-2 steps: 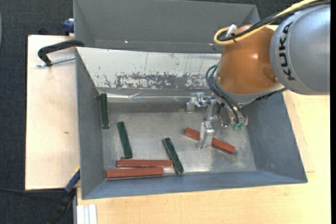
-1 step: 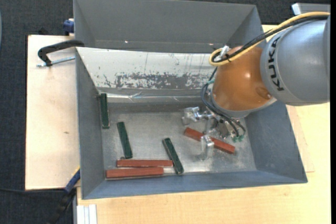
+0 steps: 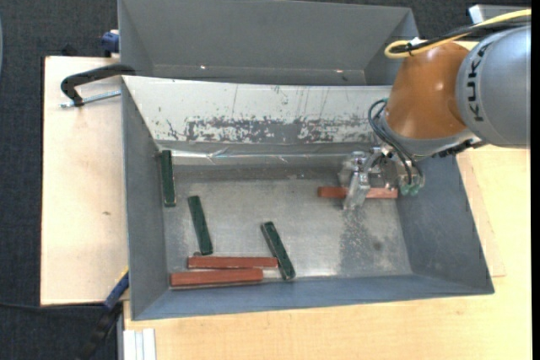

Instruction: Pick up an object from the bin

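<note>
Grasping step: the end effector [image 3: 356, 191] hung over the right-hand red stick [image 3: 331, 192] (open or clamped, I couldn't tell); next, probably lifting.

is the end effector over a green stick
No, the end effector is over a red stick; the green sticks lie well to its left in view.

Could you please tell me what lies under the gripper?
A red-brown stick, lying across the bin floor; both ends show, but the gripper covers its middle, so contact cannot be judged.
</note>
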`<state>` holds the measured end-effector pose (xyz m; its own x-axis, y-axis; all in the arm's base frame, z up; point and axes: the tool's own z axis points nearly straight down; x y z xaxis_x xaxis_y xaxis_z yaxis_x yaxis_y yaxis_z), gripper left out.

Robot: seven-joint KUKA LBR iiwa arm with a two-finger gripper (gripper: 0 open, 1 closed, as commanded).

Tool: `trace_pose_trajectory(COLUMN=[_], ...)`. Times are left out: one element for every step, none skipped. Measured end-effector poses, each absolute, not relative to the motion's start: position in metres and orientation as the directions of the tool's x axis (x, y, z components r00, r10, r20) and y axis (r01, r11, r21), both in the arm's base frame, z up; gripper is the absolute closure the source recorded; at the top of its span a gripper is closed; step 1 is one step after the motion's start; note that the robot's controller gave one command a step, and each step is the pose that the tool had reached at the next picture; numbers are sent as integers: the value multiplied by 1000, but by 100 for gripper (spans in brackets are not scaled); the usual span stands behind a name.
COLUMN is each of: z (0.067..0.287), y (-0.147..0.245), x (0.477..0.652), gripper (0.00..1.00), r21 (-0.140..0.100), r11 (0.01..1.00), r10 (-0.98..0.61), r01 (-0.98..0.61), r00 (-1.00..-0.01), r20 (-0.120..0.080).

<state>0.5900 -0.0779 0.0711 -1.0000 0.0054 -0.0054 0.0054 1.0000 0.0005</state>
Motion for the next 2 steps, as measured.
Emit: trace_pose_trajectory(z=[71,243], y=[-78,-55], x=[590,592], gripper=[100,100], r21=[1,-1], r11=[1000,999], r10=[5,-46], r01=[5,-46], r00=[-1000,-999], r20=[-5,-15])
